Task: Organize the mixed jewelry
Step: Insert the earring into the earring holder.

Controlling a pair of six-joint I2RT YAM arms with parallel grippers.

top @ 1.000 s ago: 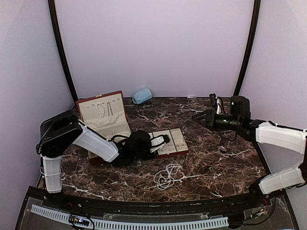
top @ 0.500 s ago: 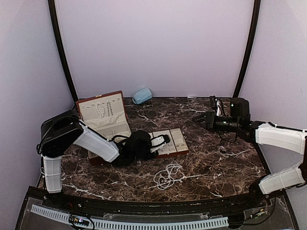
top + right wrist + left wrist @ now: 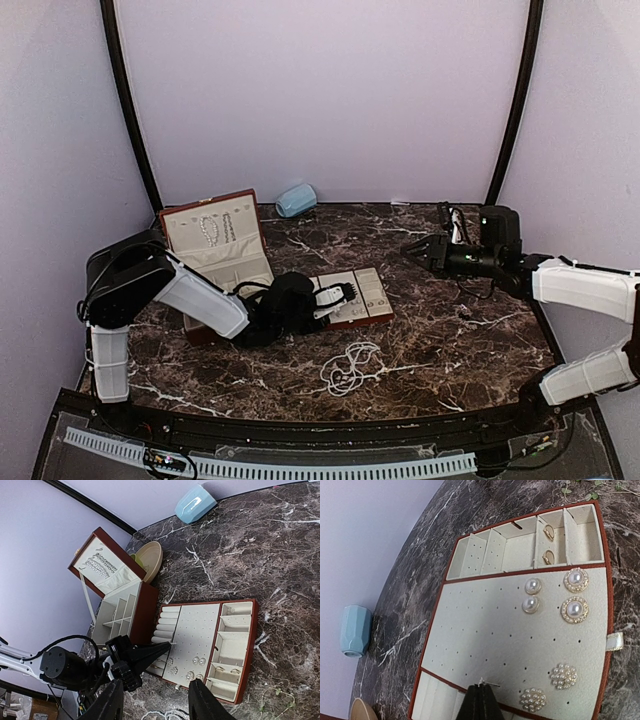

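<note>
L gripper (image 3: 480, 704) is shut tight, tips low over the near edge of the tray (image 3: 485, 630), on its cream pin board. A tiny silvery pin (image 3: 489, 683) sits right at the tips; can't tell if it's pinched or just lying on the board.

On the board: 2 plain pearl studs (image 3: 532, 585), 2 gold-rimmed pearl studs (image 3: 574, 610) and 2 bead-cluster studs (image 3: 563, 675). 2 rings (image 3: 549, 531) stand in one narrow slot of the tray's far compartment row.

R gripper (image 3: 415, 247) hangs in the air on the right, well apart from the tray. Its jaws are approx half open, w/ nothing btwn the fingers (image 3: 111, 705).

Rest of the jewelry: a loose bead strand (image 3: 350, 367) lies tangled on the marble table (image 3: 450, 340), just in front of the tray. More strands (image 3: 209, 231) hang in the lid of the open case (image 3: 240, 265) at back left, w/ the tray just beside it.

A pale blue pot (image 3: 296, 200) lies by the back wall. A tan dish (image 3: 149, 560) sits behind the case.
</note>
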